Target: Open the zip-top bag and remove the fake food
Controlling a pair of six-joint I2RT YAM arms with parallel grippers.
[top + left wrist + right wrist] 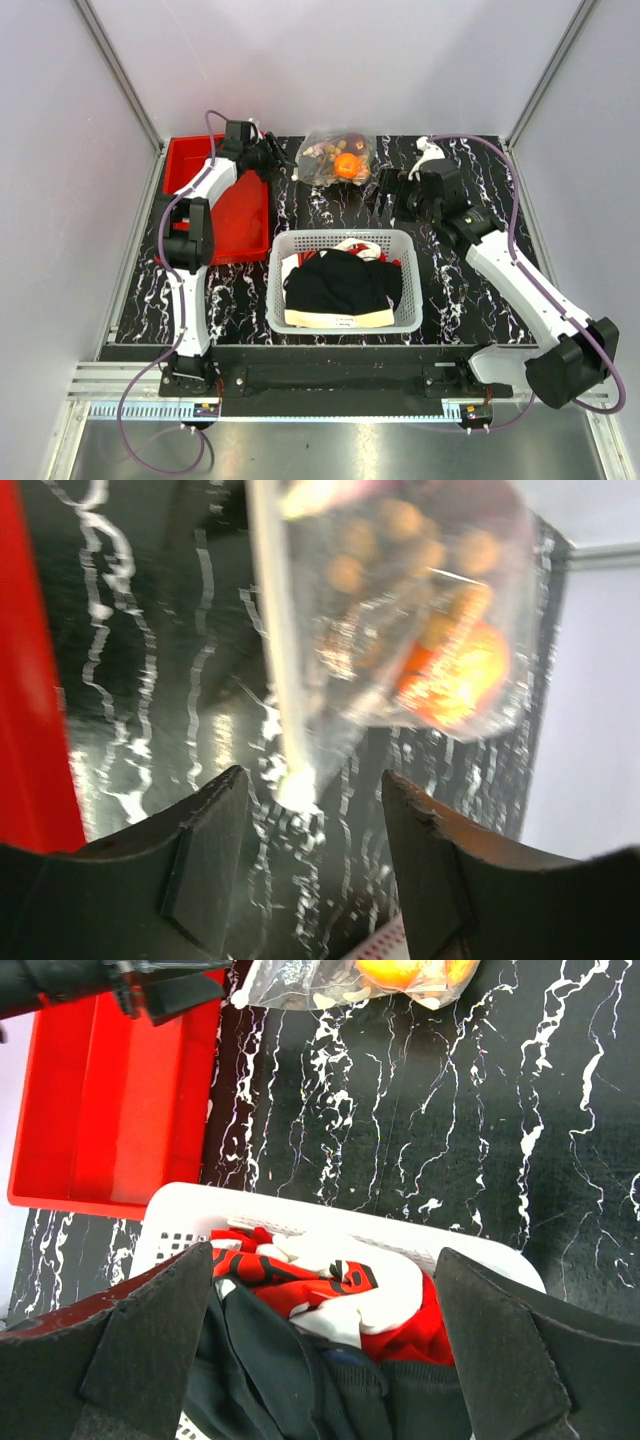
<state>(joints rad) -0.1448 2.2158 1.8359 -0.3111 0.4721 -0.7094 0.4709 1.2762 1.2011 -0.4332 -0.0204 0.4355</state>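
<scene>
Bag, clear crinkly plastic (335, 158), at far centre; both tools spread, nothing gripped

The zip-top bag lies on the black white-veined marble table (450, 280), far of the white mesh plastic basket (340, 236) and just right of the red plastic bin (240, 225). Fake food (348, 165) sits inside it: one orange fruit, tan-brown balls around it, some darker pieces. Cannot tell whether the zip strip is sealed.

Left gripper (282, 160) is at the bin's far right corner, pointing right at the bag's left edge. Jaws moderately apart. Left wrist view is blurred: the pale zip strip runs down toward the gap between the fingers (215, 850), its end just ahead of the tips. Contact cannot be made out. Nothing held.

Right gripper (392, 195) is right of the bag, near it but apart from it. Jaws wide, empty. Its wrist view looks between the fingers (160, 1340) onto the basket's far rim and the red, white and black clothes (335, 280) piled inside.
</scene>
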